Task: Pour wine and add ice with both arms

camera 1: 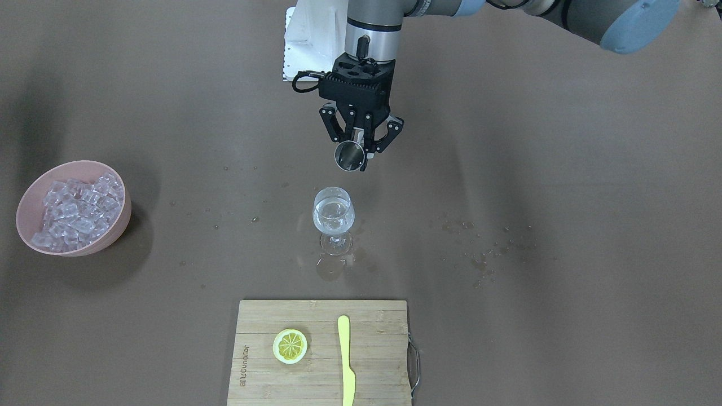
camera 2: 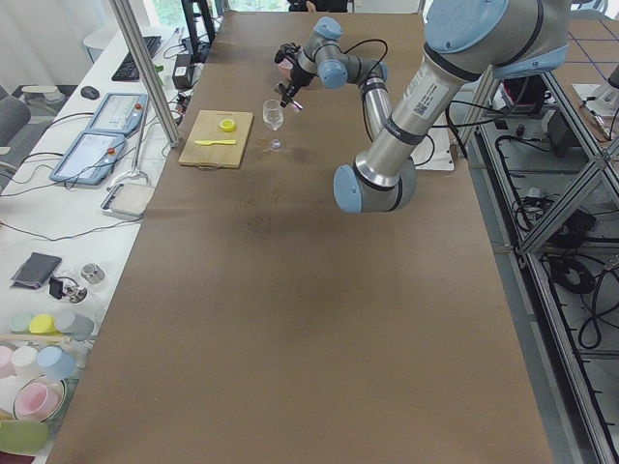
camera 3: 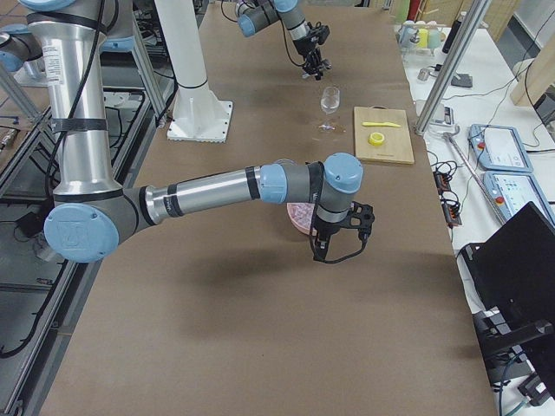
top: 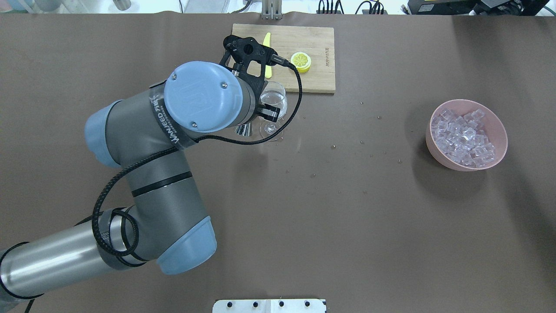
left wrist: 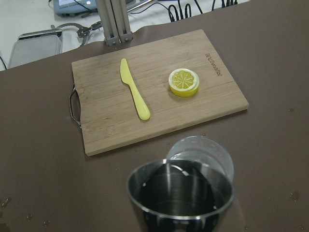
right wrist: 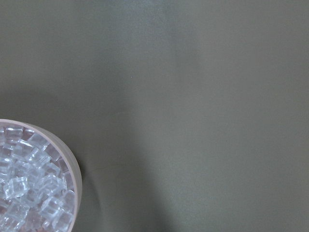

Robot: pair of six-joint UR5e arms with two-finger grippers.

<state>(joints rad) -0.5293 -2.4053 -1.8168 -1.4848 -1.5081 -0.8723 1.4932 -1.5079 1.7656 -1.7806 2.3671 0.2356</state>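
My left gripper [camera 1: 359,150] is shut on a small steel cup [camera 1: 349,157], held tilted just above and behind a stemmed glass [camera 1: 333,217]. The glass stands upright on the brown table and holds clear wine [camera 1: 332,224]. In the left wrist view the cup's mouth [left wrist: 181,195] overlaps the glass rim [left wrist: 205,152]. The ice [camera 1: 76,206] is heaped in a pink bowl [top: 499,130] far to the right arm's side. My right gripper [camera 3: 319,250] hangs beside that bowl; whether it is open or shut I cannot tell. Its wrist view shows only ice [right wrist: 24,193] and table.
A wooden cutting board [camera 1: 265,383] lies beyond the glass with a lemon slice [camera 1: 290,345] and a yellow knife [camera 1: 346,361] on it. Droplets [camera 1: 485,248] spot the table around the glass. The white mounting base [camera 1: 304,39] sits behind the left gripper.
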